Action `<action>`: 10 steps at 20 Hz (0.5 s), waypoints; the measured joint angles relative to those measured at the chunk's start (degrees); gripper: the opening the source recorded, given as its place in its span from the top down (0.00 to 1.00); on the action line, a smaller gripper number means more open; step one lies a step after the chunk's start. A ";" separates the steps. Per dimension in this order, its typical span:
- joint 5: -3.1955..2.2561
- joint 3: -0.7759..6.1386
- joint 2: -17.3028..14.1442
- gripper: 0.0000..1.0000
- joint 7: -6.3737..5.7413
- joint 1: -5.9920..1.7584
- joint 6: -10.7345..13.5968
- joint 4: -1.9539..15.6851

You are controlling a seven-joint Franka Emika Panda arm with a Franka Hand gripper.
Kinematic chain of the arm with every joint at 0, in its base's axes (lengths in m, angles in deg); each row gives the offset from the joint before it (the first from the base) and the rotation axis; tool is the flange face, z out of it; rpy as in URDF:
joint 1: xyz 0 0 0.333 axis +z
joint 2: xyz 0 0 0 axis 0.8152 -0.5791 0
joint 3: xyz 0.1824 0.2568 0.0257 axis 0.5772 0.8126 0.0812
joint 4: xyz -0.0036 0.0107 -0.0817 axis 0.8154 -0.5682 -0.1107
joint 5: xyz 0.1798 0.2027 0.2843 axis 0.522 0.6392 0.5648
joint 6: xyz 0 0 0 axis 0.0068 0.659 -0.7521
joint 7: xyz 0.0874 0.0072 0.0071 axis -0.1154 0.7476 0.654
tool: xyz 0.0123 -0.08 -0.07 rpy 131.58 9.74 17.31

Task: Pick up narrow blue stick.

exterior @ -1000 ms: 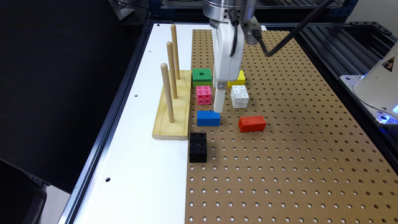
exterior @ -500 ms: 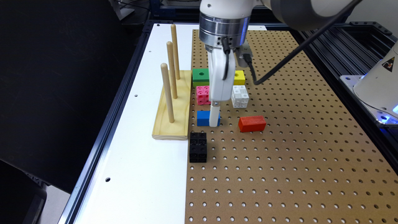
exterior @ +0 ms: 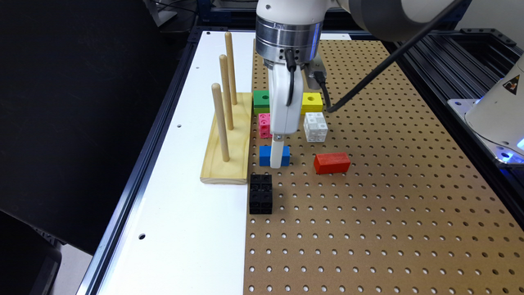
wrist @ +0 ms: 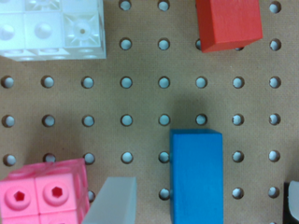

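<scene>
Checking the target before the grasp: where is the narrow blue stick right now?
In the exterior view the narrow blue stick lies on the pegboard, under the gripper, between the wooden peg stand on its left and the red block on its right.

You have a brown pegboard (exterior: 368, 229) as the work surface, its holes in regular rows. A white panel (exterior: 180, 229) with a few small holes adjoins it along the exterior view's left. A dark metal frame (exterior: 135, 180) borders the panel's outer edge, and black ribbed rails (exterior: 462, 69) run along the pegboard's far right side. A large black sheet (exterior: 73, 106) stands beyond the frame. Blue light (exterior: 520, 145) glows at the right edge. Lighting is even, shadows soft.
</scene>
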 joint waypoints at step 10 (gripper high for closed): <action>-0.33 -0.07 -3.72 0.00 -0.01 -0.01 -2.59 1.31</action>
